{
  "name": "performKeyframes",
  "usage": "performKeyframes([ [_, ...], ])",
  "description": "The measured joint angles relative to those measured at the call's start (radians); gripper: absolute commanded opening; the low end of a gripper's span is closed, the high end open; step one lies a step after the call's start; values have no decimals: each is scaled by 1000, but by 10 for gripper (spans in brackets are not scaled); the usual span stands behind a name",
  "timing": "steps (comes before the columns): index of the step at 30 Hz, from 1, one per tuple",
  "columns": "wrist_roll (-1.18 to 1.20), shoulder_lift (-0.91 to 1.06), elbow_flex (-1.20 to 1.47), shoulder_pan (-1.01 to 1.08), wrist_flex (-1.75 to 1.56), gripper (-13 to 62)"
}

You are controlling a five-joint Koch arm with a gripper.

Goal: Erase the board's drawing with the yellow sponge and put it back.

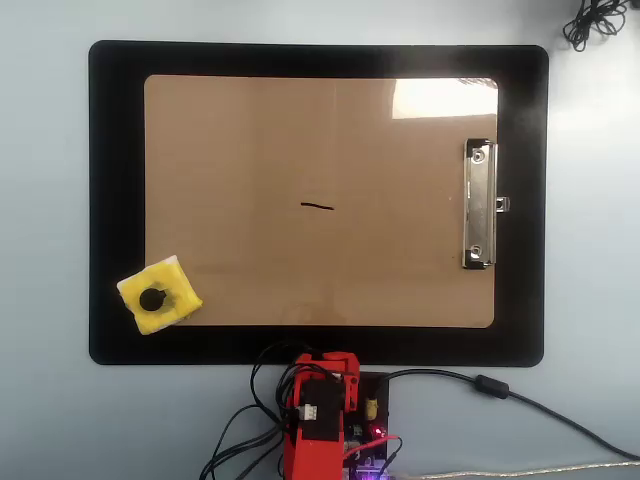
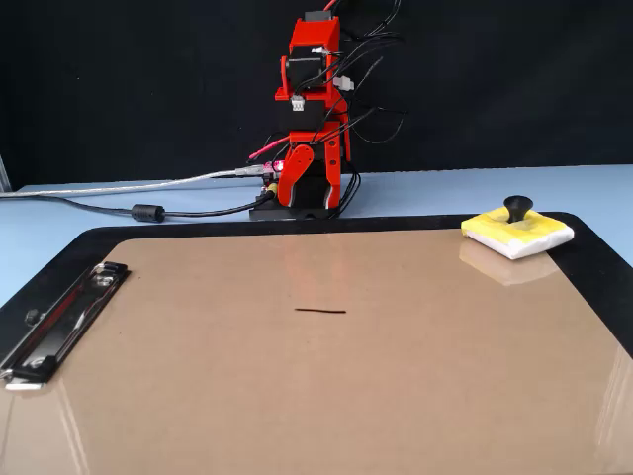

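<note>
The gripper [image 2: 315,183] is folded back against the red arm [image 2: 315,109] at its base, and with its jaws lying one behind the other in the fixed view and tucked under the arm in the overhead view, I cannot tell whether they are spread or pressed together. Going outward from it, the arm stands just off the 6 o'clock edge of the black mat [image 1: 115,200] in the overhead view, with cables [image 2: 119,193] trailing away beside it. On that mat lies the board [image 1: 250,150], its silver clip [image 1: 478,205] on the 3 o'clock edge. The drawing [image 1: 317,207], a short black stroke, sits near the board's middle, untouched. The yellow sponge [image 1: 160,296] rests toward 8 o'clock from the drawing, overlapping the board's corner and the mat, its black knob [image 1: 152,299] standing up at its centre. The step in hand appears to be reaching for the sponge, with nothing of the task done yet. To do it well, the arm likely needs to swing out over the sponge, come down with jaws spread either side of the knob, and close squarely on it so the sponge hangs level; a tilted hold would probably wipe with one edge only. Noting the sponge's corner spot matters too, since it must be returned there.
</note>
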Motion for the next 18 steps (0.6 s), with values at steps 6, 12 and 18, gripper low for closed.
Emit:
performKeyframes([
  [6,0,0,0,0,0,345],
  [12,0,0,0,0,0,343],
  [18,5,0,-140,-9,32,342],
])
